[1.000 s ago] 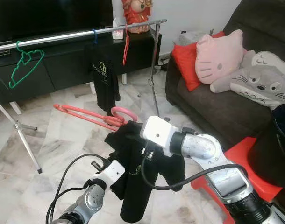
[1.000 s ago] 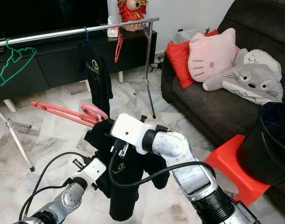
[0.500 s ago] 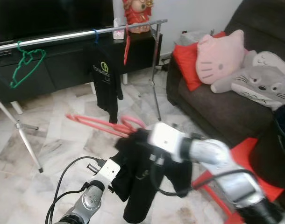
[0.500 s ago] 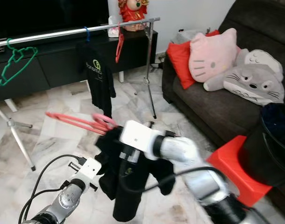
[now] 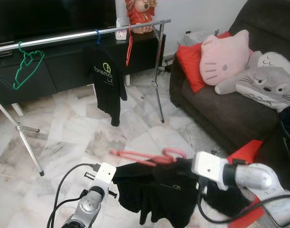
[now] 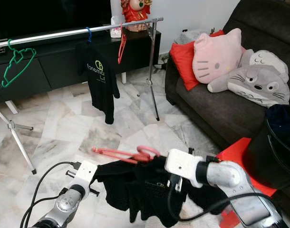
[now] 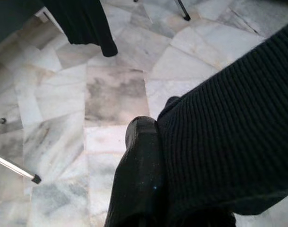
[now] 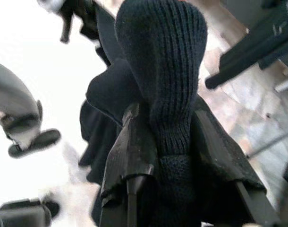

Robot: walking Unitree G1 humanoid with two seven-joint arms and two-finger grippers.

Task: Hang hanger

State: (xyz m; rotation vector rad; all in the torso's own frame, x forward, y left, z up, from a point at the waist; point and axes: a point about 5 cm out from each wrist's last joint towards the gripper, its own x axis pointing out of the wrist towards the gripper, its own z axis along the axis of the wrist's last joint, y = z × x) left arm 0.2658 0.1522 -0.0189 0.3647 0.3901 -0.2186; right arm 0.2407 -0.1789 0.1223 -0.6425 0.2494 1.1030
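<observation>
I see right gripper (image 8: 158,165) clamped on black knit garment (image 5: 169,194) | pink plastic hanger (image 5: 145,156) may slip free | left gripper (image 7: 139,156) fingers: closed on the same garment

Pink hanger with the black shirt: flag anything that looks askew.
The pink plastic hanger lies nearly flat, hook sideways, not upright. The black shirt bunches and sags beneath it between the left gripper and the right gripper, far below the silver rail.

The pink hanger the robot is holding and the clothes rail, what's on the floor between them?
Bare marble floor in the left eye view; nothing lies between the pink hanger and the clothes rail. Only the hung black shirt dangles above that stretch.
</observation>
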